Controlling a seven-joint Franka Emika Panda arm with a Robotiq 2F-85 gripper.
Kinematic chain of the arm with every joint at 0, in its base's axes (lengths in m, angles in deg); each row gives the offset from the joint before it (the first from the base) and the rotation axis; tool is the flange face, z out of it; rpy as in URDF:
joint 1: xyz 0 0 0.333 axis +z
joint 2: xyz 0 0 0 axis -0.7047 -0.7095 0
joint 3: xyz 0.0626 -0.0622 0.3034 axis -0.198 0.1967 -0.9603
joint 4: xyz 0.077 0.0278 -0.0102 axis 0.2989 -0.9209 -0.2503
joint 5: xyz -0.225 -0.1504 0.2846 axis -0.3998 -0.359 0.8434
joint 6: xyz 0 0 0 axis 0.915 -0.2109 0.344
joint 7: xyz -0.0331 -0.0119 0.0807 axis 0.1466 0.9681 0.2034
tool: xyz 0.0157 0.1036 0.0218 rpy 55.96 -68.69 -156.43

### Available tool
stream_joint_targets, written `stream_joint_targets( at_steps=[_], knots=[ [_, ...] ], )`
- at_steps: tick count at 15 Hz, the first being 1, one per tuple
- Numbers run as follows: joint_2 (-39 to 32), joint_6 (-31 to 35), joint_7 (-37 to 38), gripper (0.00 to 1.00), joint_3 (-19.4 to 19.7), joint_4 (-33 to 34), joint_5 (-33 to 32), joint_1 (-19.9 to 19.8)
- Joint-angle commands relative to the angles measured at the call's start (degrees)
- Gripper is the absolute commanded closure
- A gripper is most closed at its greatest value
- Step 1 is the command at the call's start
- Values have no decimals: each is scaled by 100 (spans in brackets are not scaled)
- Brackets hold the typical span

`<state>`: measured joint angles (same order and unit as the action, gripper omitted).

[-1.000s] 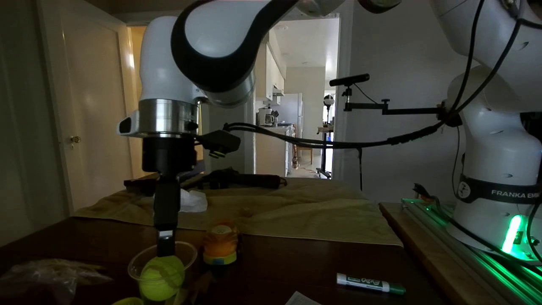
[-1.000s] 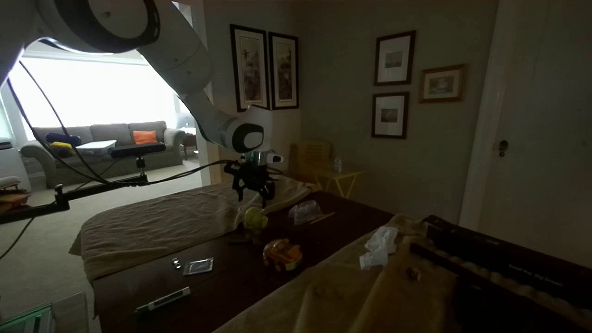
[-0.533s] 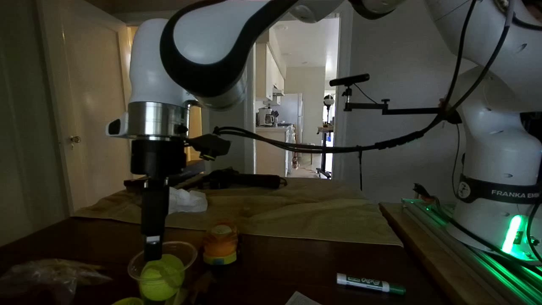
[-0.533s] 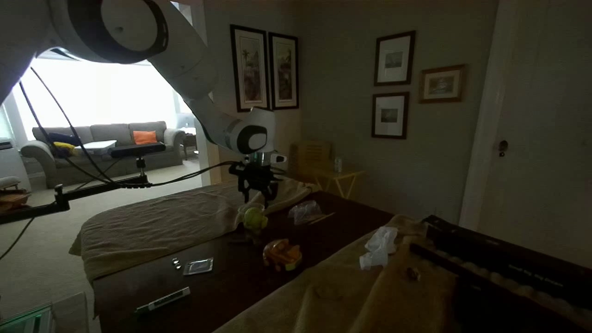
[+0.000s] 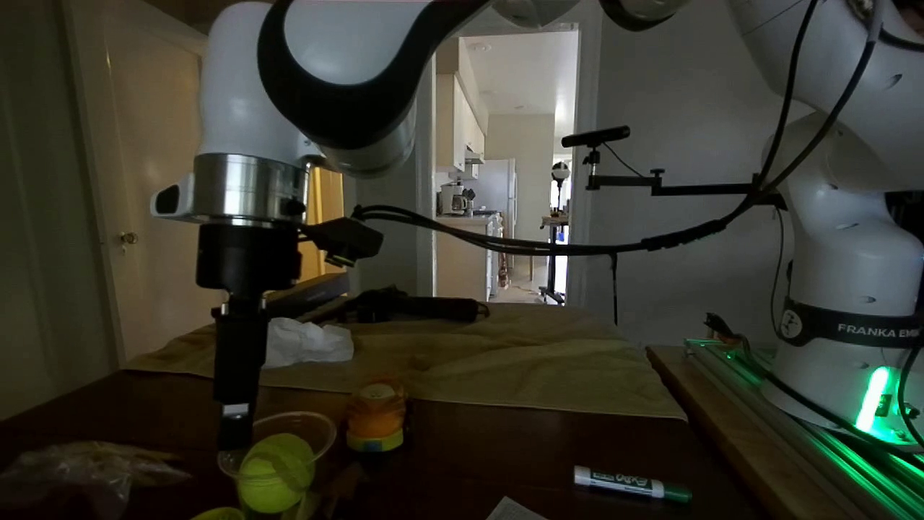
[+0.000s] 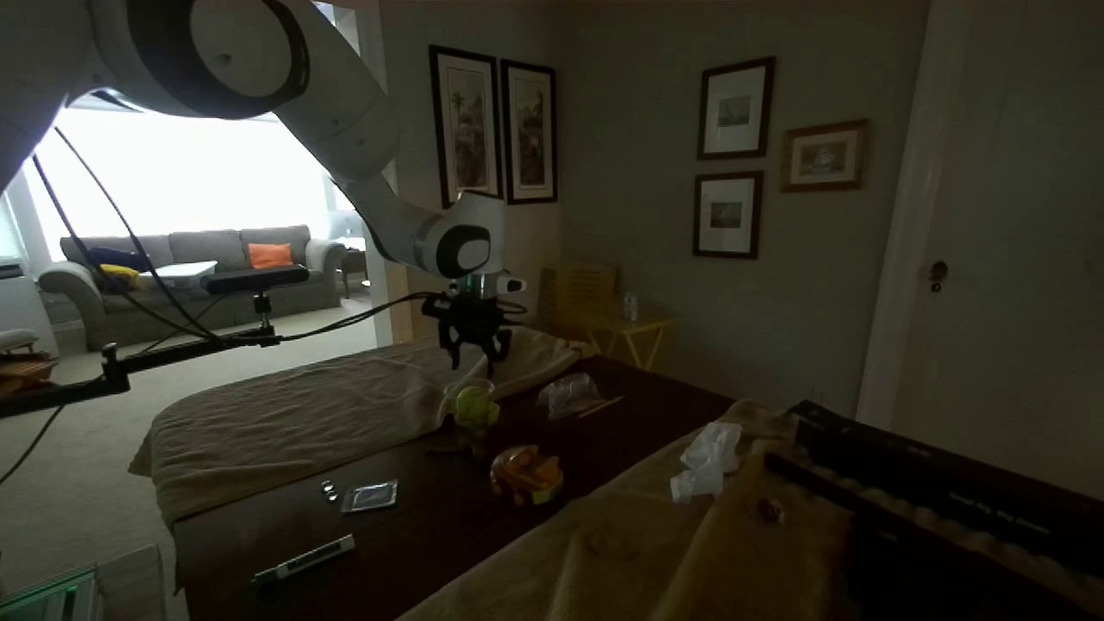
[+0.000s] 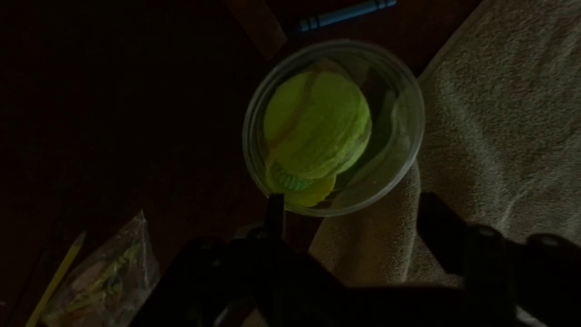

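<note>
My gripper (image 5: 234, 433) is open and empty, its fingers pointing down. It also shows in an exterior view (image 6: 473, 362) and in the wrist view (image 7: 352, 202), where the two black fingers stand well apart. The nearest thing is a clear plastic cup (image 7: 420, 131) with a yellow-green tennis ball (image 7: 317, 122) in it. A yellow piece (image 7: 313, 195) lies partly under the ball. The ball also shows in both exterior views (image 5: 274, 477) (image 6: 474, 405). In the wrist view the left fingertip overlaps the cup's rim; I cannot tell whether it touches.
An orange toy (image 5: 375, 415) stands beside the cup. A clear bag (image 7: 109, 281) and a yellow pencil (image 7: 56, 279) lie nearby. A blue crayon (image 7: 347, 16), a green-capped marker (image 5: 632, 484), a small packet (image 6: 371, 497), white tissue (image 6: 707, 461) and tan cloths (image 5: 505, 354) (image 6: 302, 431) are around.
In an exterior view, my gripper has moved left from over the ball to the cup's left rim. The arm dipped slightly, then rose. The cup and ball have not moved.
</note>
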<state>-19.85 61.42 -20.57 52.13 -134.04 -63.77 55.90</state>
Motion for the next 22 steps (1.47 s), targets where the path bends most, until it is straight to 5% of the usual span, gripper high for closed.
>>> stream_joint_targets(
  at_steps=[1,22],
  knots=[
    [-108,-97,178,21,-85,139,-133,74],
    [69,21,550,21,-51,-250,-89,26]
  ],
)
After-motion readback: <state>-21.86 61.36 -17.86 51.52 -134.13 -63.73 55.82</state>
